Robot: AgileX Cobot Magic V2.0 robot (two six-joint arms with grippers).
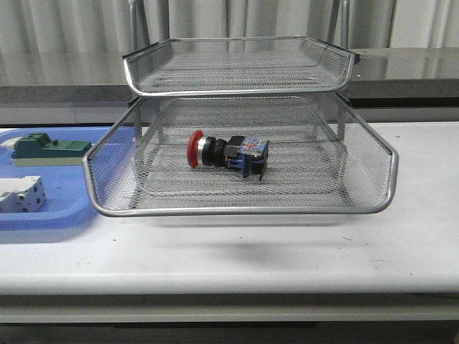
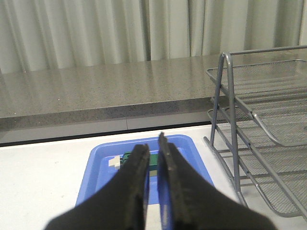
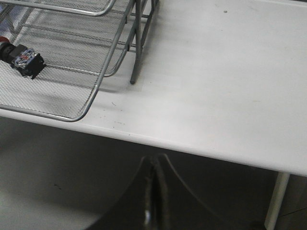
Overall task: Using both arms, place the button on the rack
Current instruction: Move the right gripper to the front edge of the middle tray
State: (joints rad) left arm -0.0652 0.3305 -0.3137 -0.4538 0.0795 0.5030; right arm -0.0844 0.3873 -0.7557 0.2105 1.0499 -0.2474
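The button (image 1: 228, 152), with its red head, silver collar, black body and blue rear block, lies on its side on the mesh of the rack (image 1: 237, 210), in the tier under the top one, head pointing left. In the right wrist view the button (image 3: 21, 56) shows far off inside the rack (image 3: 86, 108). My right gripper (image 3: 157, 158) is shut and empty, hanging beyond the table's front edge. My left gripper (image 2: 152, 143) is shut with only a thin slit and nothing in it, above the blue tray (image 2: 96, 163), left of the rack's frame rod (image 2: 230, 96). Neither gripper appears in the front view.
The blue tray (image 1: 64, 215) sits left of the rack and holds a green-topped block (image 1: 43, 148) and a white-grey terminal block (image 1: 21, 193). A grey ledge and curtains run behind the table. Bare white tabletop (image 3: 216, 72) lies right of the rack.
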